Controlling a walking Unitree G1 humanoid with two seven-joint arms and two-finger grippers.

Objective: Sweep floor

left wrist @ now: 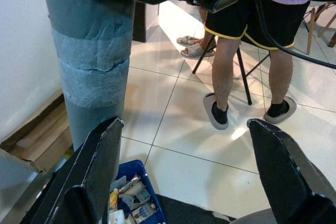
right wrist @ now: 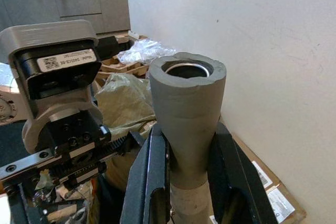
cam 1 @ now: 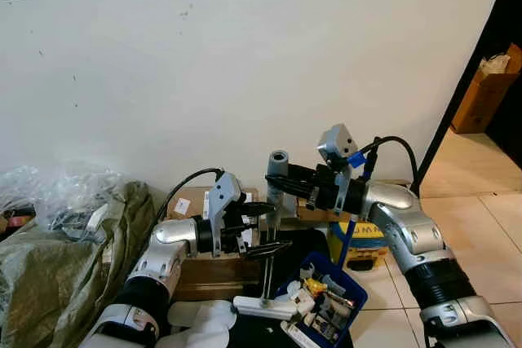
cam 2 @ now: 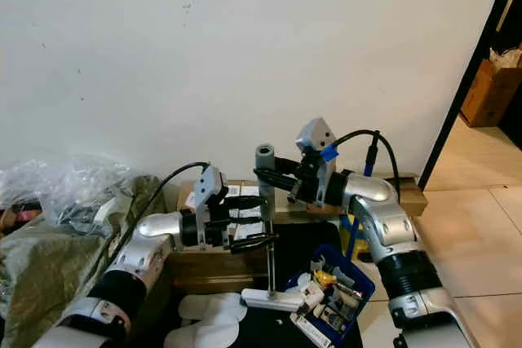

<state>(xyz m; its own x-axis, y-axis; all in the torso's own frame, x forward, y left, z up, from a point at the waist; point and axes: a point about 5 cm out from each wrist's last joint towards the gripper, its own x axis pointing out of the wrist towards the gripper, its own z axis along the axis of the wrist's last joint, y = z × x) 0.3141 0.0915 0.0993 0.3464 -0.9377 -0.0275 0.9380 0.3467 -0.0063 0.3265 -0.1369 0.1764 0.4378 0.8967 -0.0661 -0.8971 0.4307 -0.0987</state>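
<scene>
A broom stands upright before me, its grey foam-wrapped handle (cam 1: 278, 167) topping a thin metal rod that ends in a white head (cam 1: 265, 306) on the floor. My right gripper (right wrist: 189, 135) is shut on the handle just below its top. My left gripper (cam 1: 280, 226) is lower and open. In the left wrist view the handle (left wrist: 89, 51) rises beside one of its fingers (left wrist: 100, 166), not between them. A blue dustpan (cam 1: 352, 284) with several scraps in it lies next to the broom head.
A white wall (cam 1: 245, 79) is close ahead, with flat cardboard boxes (cam 1: 204, 270) along its foot. A green sack (cam 1: 57, 258) under plastic bags lies left. A yellow box (cam 1: 363, 242) and tiled floor are right. A person's legs (left wrist: 226, 77) stand nearby.
</scene>
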